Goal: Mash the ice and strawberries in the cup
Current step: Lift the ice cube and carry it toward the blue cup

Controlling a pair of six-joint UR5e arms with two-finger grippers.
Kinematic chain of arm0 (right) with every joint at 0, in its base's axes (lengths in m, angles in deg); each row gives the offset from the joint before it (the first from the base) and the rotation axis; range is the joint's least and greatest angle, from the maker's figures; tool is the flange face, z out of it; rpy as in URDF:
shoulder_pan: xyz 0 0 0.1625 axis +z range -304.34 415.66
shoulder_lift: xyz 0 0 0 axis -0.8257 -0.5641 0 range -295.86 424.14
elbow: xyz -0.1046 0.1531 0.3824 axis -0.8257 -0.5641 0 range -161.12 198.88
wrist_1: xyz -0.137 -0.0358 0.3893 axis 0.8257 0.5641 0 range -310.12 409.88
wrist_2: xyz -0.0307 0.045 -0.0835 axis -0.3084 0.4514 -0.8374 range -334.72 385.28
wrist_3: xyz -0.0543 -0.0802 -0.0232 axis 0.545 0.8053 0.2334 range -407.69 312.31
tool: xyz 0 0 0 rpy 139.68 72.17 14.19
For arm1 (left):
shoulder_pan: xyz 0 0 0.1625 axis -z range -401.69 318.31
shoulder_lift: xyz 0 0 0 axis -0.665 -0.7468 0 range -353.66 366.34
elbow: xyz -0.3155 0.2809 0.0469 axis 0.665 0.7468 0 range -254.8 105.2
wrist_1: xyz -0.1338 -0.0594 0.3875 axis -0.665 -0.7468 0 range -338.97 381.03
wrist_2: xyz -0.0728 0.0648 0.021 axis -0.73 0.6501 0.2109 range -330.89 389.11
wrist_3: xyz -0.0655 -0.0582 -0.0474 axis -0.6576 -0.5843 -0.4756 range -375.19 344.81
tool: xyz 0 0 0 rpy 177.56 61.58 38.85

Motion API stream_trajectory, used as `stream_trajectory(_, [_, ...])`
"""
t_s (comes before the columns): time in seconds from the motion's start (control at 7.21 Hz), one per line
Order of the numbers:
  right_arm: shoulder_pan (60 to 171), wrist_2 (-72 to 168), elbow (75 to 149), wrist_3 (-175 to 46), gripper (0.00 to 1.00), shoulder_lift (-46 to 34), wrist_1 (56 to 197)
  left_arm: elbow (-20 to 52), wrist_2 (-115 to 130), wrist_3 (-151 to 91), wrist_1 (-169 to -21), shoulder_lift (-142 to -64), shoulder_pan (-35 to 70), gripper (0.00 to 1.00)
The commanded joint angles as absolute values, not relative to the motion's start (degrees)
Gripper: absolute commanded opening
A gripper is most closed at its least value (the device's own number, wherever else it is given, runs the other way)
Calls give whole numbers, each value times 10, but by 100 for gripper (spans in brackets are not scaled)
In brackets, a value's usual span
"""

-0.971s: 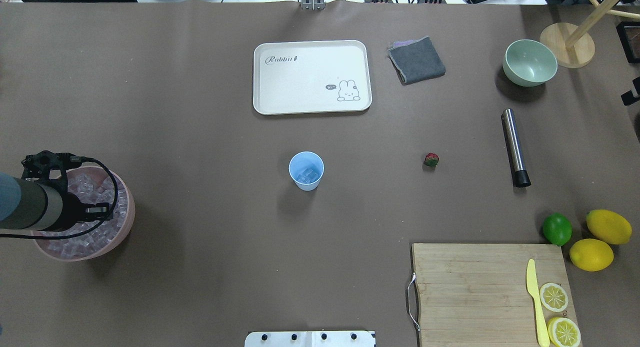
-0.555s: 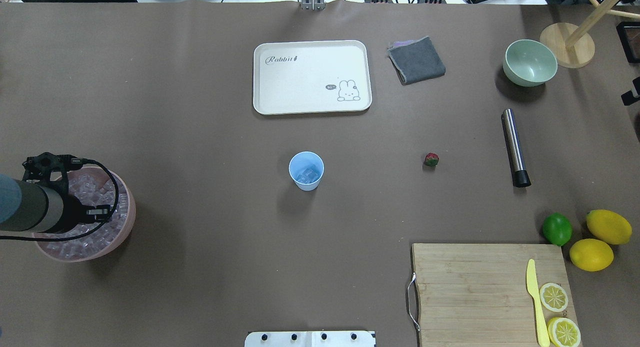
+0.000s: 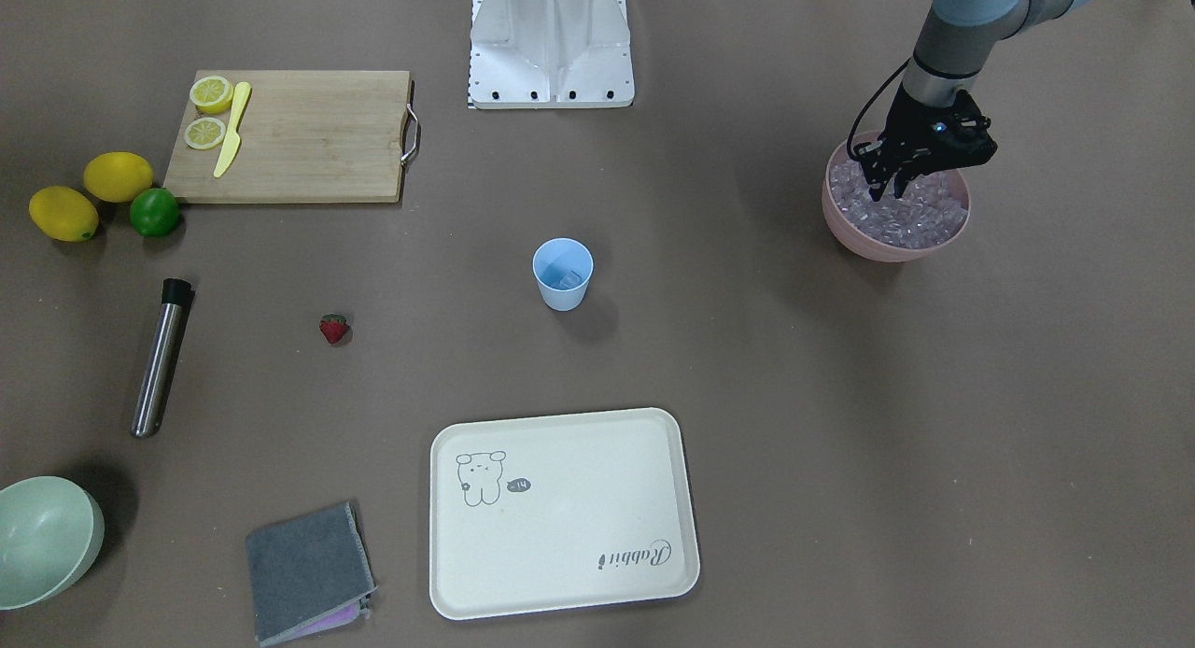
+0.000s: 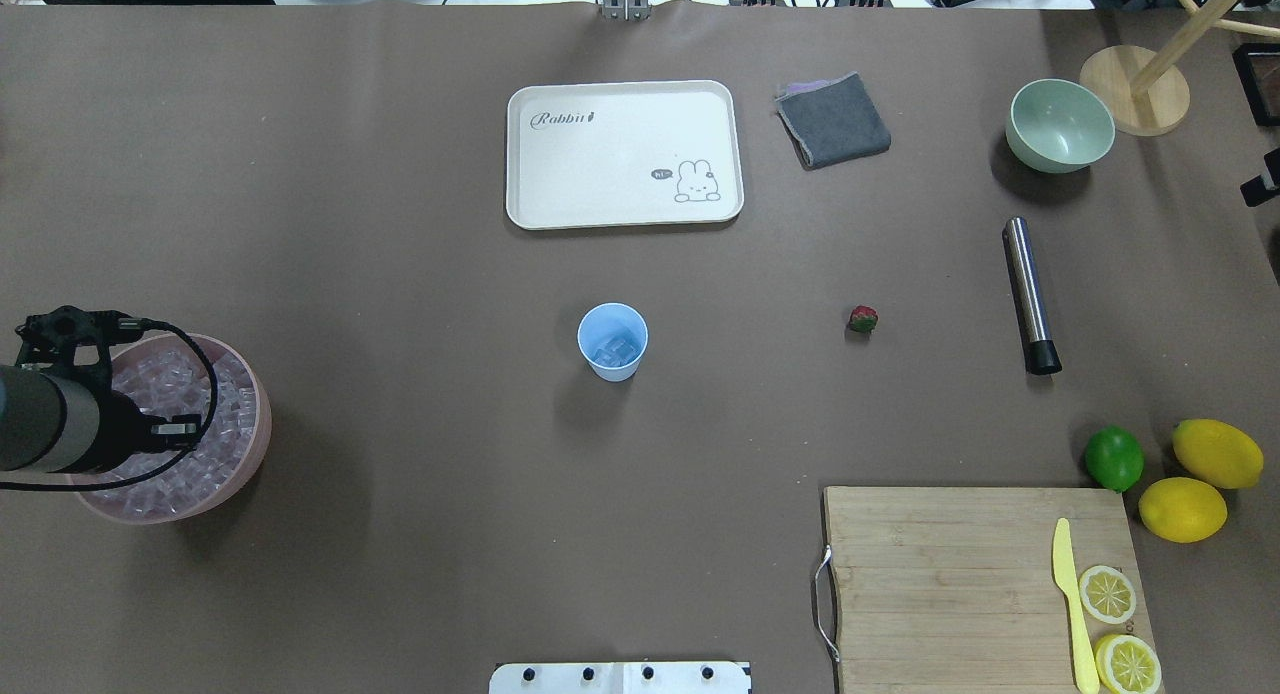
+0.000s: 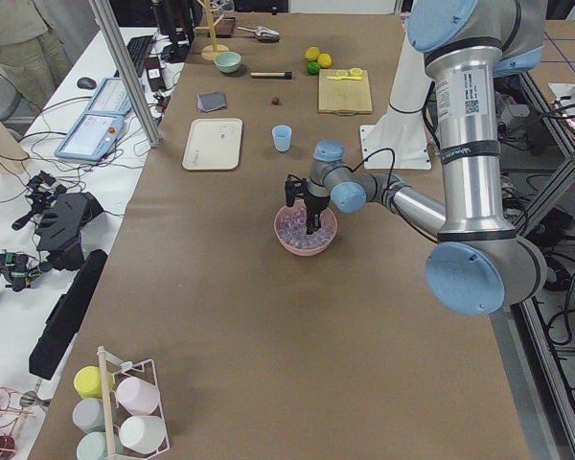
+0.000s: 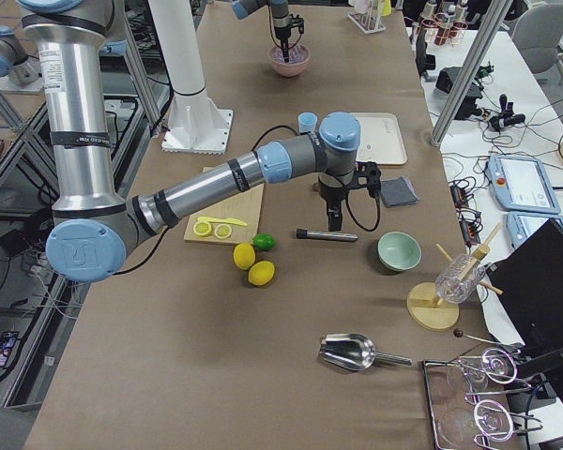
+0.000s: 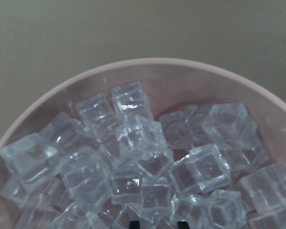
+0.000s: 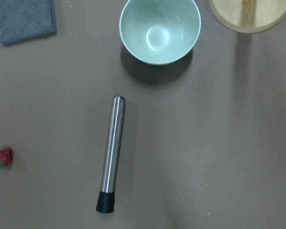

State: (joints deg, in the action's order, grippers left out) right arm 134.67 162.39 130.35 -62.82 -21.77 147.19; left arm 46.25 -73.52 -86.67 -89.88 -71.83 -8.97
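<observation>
Overhead exterior gives us the robot's edge of the table first: a wooden cutting board [image 4: 960,584] carrying a yellow knife [image 4: 1070,604] and two lemon halves [image 4: 1108,594]. Just off the board's far right corner sit a lime [image 4: 1114,458] and two whole lemons [image 4: 1217,453].

A little farther out, at the left end, we find the pink bowl [image 3: 854,235] heaped with the ice [image 7: 138,136]. The left gripper [image 3: 885,189] hangs point-down over that heap. From its wrist camera we see its two fingertips [image 7: 132,223] partly closed down among the cubes, so this hand is gripping ice.

At mid-table the cup [image 4: 612,341] stands upright on the brown cover, with a few clear cubes lying in its bottom. The strawberry [image 4: 863,319] lies on the bare table to the cup's right, well apart from it. Beyond the berry a steel muddler [image 4: 1028,294] lies flat, its black end toward the robot. The right gripper [image 6: 334,221] hovers high over that muddler. We see it only from the exterior right camera, which shows that it is parted.

Farthest from the robot lie a cream tray [image 4: 600,174] printed with a rabbit, a folded grey cloth [image 4: 835,122], a pale green bowl [image 4: 1060,129] and a round wooden stand base [image 4: 1135,89].
</observation>
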Motion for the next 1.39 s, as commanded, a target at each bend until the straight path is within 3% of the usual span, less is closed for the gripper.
stream_trajectory(0.0, [1347, 1626, 1310, -628, 100, -219, 1472, 534, -736, -866, -897, -674, -42, 0])
stream_trajectory(0.42, [1346, 1630, 1310, -627, 100, -226, 1455, 532, -734, -867, -895, -815, -2, 0])
stream_trajectory(1.25, [1346, 1626, 1309, -629, 100, -233, 1455, 357, -606, -891, -818, -1149, -132, 0])
